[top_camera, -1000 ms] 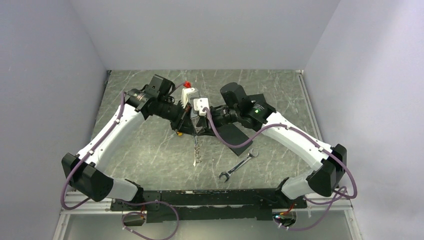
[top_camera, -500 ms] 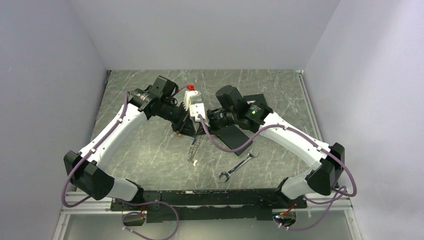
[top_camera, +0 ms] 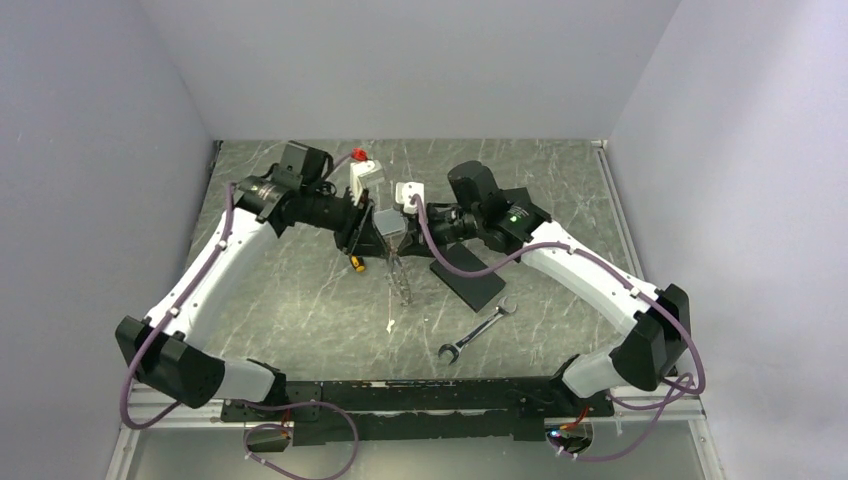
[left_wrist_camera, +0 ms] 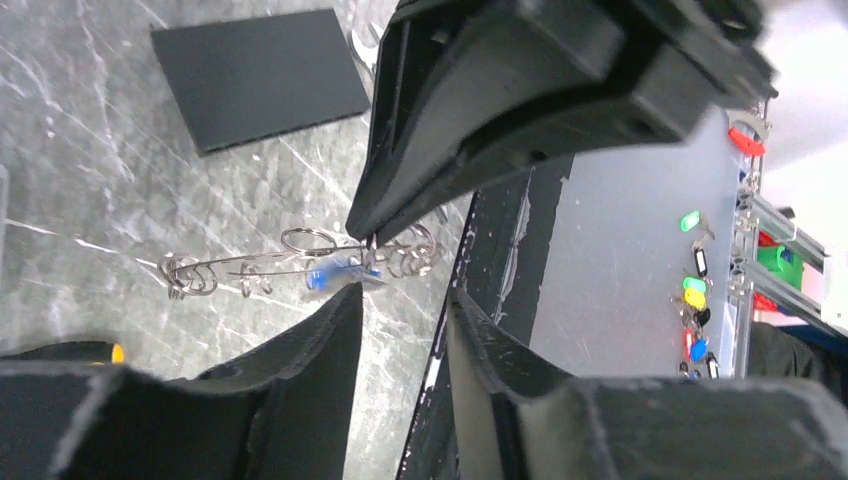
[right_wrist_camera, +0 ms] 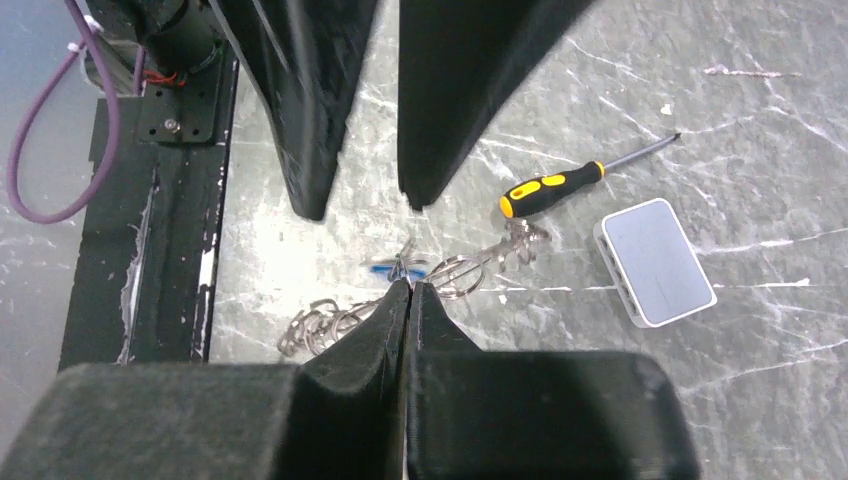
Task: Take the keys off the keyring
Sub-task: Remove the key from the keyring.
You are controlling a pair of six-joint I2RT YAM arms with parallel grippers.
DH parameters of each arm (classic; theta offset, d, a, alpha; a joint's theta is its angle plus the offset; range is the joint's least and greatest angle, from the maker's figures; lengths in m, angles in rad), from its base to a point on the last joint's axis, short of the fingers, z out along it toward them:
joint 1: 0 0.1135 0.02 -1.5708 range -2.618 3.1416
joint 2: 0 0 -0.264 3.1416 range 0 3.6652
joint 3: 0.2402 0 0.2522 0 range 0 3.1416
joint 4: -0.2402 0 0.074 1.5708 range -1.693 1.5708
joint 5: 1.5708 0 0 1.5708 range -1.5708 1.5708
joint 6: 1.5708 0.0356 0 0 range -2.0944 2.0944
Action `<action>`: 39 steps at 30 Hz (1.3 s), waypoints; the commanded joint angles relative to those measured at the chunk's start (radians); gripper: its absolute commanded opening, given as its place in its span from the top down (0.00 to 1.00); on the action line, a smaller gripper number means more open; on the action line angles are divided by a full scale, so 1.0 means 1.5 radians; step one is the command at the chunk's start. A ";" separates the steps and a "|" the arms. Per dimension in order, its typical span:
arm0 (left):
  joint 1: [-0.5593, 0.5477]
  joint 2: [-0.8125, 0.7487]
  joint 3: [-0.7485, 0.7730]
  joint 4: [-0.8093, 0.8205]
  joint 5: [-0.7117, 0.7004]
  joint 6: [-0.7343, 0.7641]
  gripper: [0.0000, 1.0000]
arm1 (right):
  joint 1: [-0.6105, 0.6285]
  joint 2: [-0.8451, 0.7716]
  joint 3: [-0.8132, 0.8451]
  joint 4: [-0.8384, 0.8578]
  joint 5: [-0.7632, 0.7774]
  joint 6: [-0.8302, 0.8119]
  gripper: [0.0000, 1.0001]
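The keys [top_camera: 401,282] dangle in a grey string over the middle of the table. In the left wrist view they spread along the keyring [left_wrist_camera: 308,240], with a small blue tag [left_wrist_camera: 330,272] among them. My right gripper [right_wrist_camera: 410,285] is shut, its tips pinching the ring wire beside the blue tag [right_wrist_camera: 385,268]. Several keys [right_wrist_camera: 320,325] bunch to its left. My left gripper [left_wrist_camera: 405,293] stands open just short of the bunch, with nothing between its fingers [right_wrist_camera: 310,170]. The two grippers face each other tip to tip.
A yellow-handled screwdriver [right_wrist_camera: 550,190] and a small white box [right_wrist_camera: 655,260] lie on the table beneath the grippers. A flat black rectangle [top_camera: 468,272] lies to the right. A silver wrench [top_camera: 478,328] lies nearer the front edge.
My right gripper shut on the keyring. My left gripper then opened, let go and rose slightly toward the back. The key string has shifted slightly right and toward the back.
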 commanded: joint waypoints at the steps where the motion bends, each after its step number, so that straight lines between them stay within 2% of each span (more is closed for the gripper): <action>1: 0.027 -0.052 -0.006 0.062 0.063 -0.007 0.57 | -0.016 -0.036 -0.004 0.093 -0.068 0.058 1.00; 7: 0.033 -0.094 -0.072 0.142 0.074 -0.023 0.47 | -0.030 -0.034 -0.009 0.121 -0.107 0.087 1.00; 14: 0.033 -0.123 -0.149 0.228 0.089 -0.051 0.49 | -0.038 -0.035 -0.008 0.134 -0.127 0.112 1.00; 25: 0.031 -0.142 -0.190 0.289 0.045 -0.073 0.46 | -0.039 -0.034 -0.005 0.153 -0.129 0.162 1.00; 30: 0.022 -0.143 -0.208 0.307 0.027 -0.079 0.48 | -0.040 -0.033 -0.003 0.162 -0.130 0.183 1.00; 32: 0.018 -0.142 -0.210 0.311 0.017 -0.078 0.54 | -0.040 -0.032 -0.003 0.163 -0.131 0.187 1.00; 35: 0.018 -0.142 -0.206 0.306 0.005 -0.073 0.76 | -0.043 -0.035 -0.007 0.170 -0.135 0.192 1.00; 39: 0.018 -0.148 -0.207 0.289 0.020 -0.064 0.95 | -0.057 -0.038 -0.018 0.195 -0.147 0.215 1.00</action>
